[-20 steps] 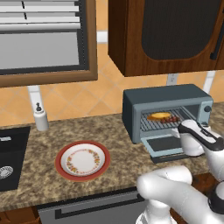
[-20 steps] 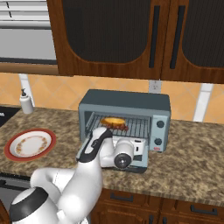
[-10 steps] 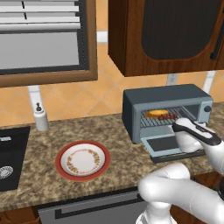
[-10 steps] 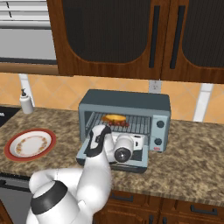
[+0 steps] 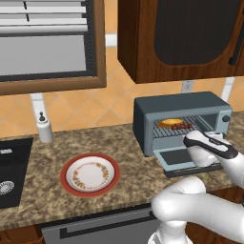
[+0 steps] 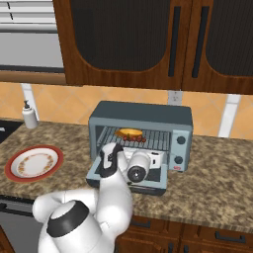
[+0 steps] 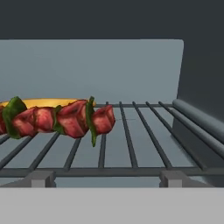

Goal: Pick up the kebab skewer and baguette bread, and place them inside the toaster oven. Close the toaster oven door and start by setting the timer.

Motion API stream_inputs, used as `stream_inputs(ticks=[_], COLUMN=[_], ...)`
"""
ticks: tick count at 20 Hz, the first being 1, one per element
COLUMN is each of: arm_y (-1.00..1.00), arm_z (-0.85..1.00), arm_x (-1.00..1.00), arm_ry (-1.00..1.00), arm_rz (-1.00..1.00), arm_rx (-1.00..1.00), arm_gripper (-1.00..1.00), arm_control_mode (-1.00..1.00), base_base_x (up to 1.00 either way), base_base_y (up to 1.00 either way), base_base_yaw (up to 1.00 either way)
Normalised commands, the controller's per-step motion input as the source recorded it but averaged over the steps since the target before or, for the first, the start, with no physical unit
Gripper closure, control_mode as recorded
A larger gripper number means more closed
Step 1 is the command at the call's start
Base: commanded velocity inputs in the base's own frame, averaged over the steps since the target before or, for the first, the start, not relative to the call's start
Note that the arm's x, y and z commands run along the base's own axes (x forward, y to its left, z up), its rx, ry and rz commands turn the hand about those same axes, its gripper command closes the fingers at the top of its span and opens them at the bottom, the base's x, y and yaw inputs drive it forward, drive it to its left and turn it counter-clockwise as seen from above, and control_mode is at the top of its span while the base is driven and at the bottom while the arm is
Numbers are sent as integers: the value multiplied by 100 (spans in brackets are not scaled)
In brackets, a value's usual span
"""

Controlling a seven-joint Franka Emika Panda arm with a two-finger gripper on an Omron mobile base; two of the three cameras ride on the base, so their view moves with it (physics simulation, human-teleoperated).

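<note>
Nearest the base, the white arm reached across the front edge of the speckled brown granite counter (image 5: pixel 47 190), its hand poised over the blue-grey framed toaster oven door with dark glass window (image 5: pixel 178 157), which lay dropped flat toward that front edge, probably to leave the cavity open for loading. The gripper itself was hidden behind the wrist in both base views but its tips showed at the bottom of the hand view, standing wide apart; nothing appeared held. Beyond the door, inside the boxy blue-grey toaster oven (image 6: pixel 143 113) at the counter's back right, the thin kebab skewer of red meat chunks with green pieces (image 7: pixel 61 119) lay across the wire rack (image 7: pixel 131 144), and the stubby golden-orange baguette bread (image 7: pixel 43 103) lay just behind it. Both foods seemed delivered, leaving the door and timer. Well apart toward the left, a red-rimmed patterned plate (image 5: pixel 89 174) sat on the counter.
</note>
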Motion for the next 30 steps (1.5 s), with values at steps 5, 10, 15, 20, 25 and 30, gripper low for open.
stream_inputs(ticks=[5,10,15,20,25,30], arm_y=[0,-17,-46,-39,-48,-24], arm_z=[0,5,14,27,3,-1], arm_x=[-5,-84,-88,-74,-71,-72], arm_ry=[0,1,0,4,1,0], arm_rz=[0,2,0,0,1,2], arm_rx=[-1,-1,0,0,0,0], arm_gripper=[-100,-100,-100,-100,-100,-100], arm_control_mode=[-100,-100,-100,-100,-100,-100], base_base_x=[0,0,0,0,0,0], base_base_y=[0,0,0,0,0,0], base_base_yaw=[0,0,0,0,0,0])
